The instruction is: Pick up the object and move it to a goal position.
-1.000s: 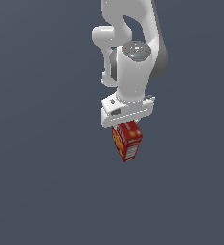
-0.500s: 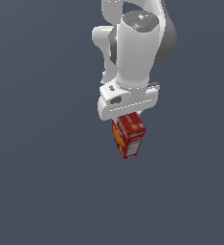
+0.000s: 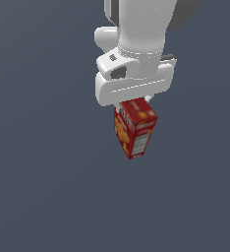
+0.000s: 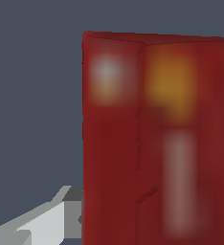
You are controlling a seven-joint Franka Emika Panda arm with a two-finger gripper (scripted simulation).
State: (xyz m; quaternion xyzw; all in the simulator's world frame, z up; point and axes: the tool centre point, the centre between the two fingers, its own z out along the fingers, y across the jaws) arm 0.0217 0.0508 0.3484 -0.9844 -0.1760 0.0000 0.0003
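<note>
Gripper (image 3: pixel 134 104) clamped on top end of red cracker box (image 3: pixel 134 129), box hanging tilted just below the white hand, plain grey backdrop.

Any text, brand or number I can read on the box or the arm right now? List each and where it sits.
No legible text anywhere.
Red box, white side panel: dark marks like lines of print, too blurred to read.
Red box, face with orange cracker pictures: no readable brand.
Wrist view: the box is only blurred red, white and orange patches.
Gripper and arm: plain white, no markings.
</note>
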